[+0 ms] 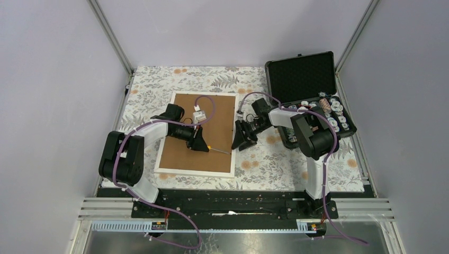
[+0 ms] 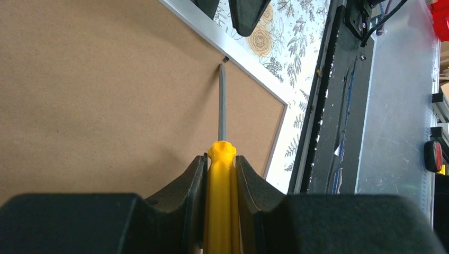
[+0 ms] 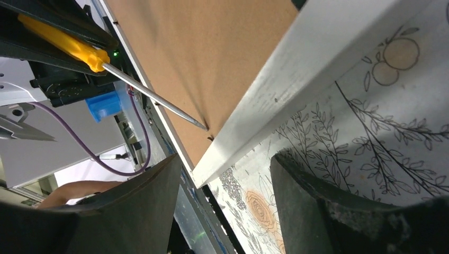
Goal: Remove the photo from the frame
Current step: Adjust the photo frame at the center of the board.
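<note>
The frame point(image 1: 193, 159) lies face down on the flowered tablecloth point(image 1: 265, 164), brown back up, so the photo is hidden from me. The left gripper point(image 2: 219, 164) is clenched on the yellow handle of a screwdriver point(image 2: 221, 106), whose tip sits at a small tab point(image 2: 225, 60) by the frame's right edge. The right gripper point(image 3: 225, 161) hangs just beside that edge, jaws apart, grasping nothing. A black case point(image 1: 302, 76) stands open farther right.
</note>
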`<state>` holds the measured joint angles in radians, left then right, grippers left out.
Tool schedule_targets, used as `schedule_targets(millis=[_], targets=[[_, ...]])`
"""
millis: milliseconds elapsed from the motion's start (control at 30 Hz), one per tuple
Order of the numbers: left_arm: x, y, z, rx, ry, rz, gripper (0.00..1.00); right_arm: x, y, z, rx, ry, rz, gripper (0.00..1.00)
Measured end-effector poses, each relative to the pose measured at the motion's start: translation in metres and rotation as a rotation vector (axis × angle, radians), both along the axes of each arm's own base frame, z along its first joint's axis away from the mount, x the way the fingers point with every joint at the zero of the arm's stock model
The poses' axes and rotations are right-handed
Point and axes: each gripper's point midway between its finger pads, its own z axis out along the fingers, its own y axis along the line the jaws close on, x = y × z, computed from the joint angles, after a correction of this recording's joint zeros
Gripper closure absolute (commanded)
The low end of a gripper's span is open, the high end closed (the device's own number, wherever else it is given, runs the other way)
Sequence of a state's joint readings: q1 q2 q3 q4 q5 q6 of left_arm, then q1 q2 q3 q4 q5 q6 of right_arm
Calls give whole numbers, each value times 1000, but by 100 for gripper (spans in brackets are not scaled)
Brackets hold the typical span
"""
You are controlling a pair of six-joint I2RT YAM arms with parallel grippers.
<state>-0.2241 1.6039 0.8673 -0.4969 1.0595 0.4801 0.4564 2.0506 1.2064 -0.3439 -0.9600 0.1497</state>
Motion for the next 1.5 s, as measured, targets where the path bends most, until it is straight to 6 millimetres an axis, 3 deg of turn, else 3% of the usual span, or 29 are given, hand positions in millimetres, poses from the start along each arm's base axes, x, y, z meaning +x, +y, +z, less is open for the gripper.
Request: schedule_targets(millis=[100, 200, 367, 567, 733, 800, 1133, 1333, 1500], targets=[[3, 4, 1, 1, 12, 21, 100, 6, 3, 1, -35, 2, -26, 21], [14, 15, 4, 5, 32, 82, 100, 25, 8, 3, -82, -33, -92, 18], [36, 29, 14, 13, 23, 160, 100, 89, 9, 10, -205, -186, -276, 20], [38, 29, 18, 26, 29, 184, 100, 172, 9, 20, -306, -328, -499, 26], [39, 30, 22, 30, 32, 200, 100, 205, 4, -5, -396, -340, -610, 37], [39, 30, 22, 34, 33, 206, 100, 217, 4, -5, -408, -356, -648, 42], [42, 35, 25, 50, 29, 237, 100, 248, -4, -9, -455, -370, -781, 83], [47, 37, 27, 61, 19, 248, 100, 255, -11, -8, -457, -355, -827, 96], [53, 38, 32, 62, 1, 253, 100, 266, -30, -8, -462, -337, -876, 96]])
